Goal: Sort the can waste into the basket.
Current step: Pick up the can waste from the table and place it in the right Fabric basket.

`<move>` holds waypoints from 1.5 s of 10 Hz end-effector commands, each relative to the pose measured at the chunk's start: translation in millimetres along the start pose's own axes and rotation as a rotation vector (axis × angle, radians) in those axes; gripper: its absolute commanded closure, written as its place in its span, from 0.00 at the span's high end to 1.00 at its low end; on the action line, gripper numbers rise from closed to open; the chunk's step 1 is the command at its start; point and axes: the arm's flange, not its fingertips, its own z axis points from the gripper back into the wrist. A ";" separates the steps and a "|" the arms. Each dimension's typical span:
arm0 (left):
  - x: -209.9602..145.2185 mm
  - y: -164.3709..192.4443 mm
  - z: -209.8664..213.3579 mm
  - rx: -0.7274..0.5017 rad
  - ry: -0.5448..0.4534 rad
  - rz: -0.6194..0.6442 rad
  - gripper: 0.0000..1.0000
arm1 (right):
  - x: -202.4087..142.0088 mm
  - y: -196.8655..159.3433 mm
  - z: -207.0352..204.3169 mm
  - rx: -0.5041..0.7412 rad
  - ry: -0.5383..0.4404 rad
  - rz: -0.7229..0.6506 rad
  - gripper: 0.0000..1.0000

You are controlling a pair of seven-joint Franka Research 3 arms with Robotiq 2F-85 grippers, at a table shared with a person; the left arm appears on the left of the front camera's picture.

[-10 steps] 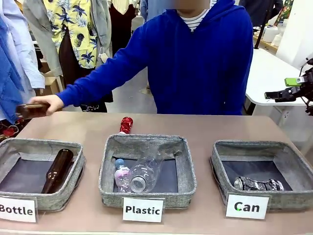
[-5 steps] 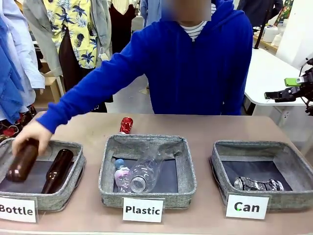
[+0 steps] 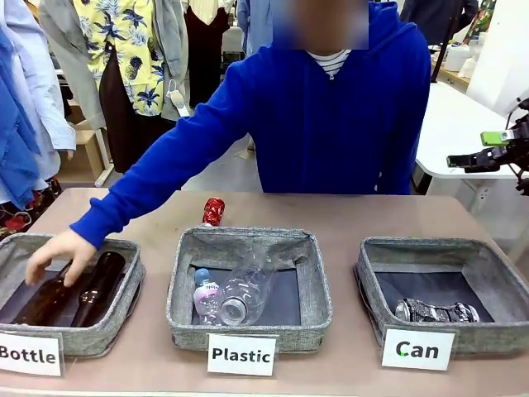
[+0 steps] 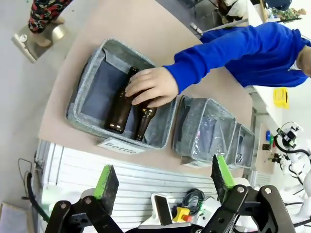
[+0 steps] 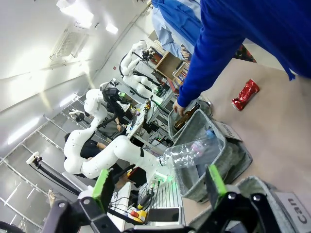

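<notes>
In the front view, three grey fabric baskets stand in a row along the lower part of the frame on a brown table (image 3: pixel 372 211). The basket (image 3: pixel 438 246) at the lower right carries a white label (image 3: pixel 417 349) reading "Can". A crushed silver can (image 3: pixel 436 311) lies on its side on the dark lining, near the front wall. The crushed red can (image 3: pixel 213 211) lies on the bare table just behind the back rim of the middle basket (image 3: pixel 248 234), left of the frame's centre and well apart from the right-hand basket. The middle basket is marked "Plastic" and holds clear plastic bottles (image 3: pixel 244 294).

At the lower left, a person in a blue sleeve reaches down into the basket (image 3: pixel 107 242) marked "Bottle". The hand (image 3: pixel 58 252) rests on one of two brown bottles (image 3: pixel 99 285) lying side by side inside it.

In the left wrist view, the left gripper (image 4: pixel 164 177) hangs above and off the table's near edge at the bottom of the frame. Its green-padded fingers are spread wide with nothing between them. In the right wrist view, the right gripper (image 5: pixel 159 187) sits at the bottom of the frame, raised over the end of the table. Its fingers are likewise spread wide apart and hold nothing.
</notes>
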 end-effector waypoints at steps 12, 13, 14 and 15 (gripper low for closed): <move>35.3 -314.6 -355.5 0.399 0.255 -0.556 1.00 | -0.1 1.9 1.2 0.003 0.020 0.018 1.00; 43.1 -341.1 -397.7 0.413 0.274 -0.581 1.00 | -0.1 1.9 1.2 0.003 0.020 0.018 1.00; 47.7 -361.7 -435.6 0.420 0.275 -0.590 1.00 | -0.1 1.9 1.2 0.003 0.020 0.018 1.00; 50.5 -378.3 -472.2 0.434 0.271 -0.598 1.00 | -0.1 1.9 1.2 0.003 0.020 0.018 1.00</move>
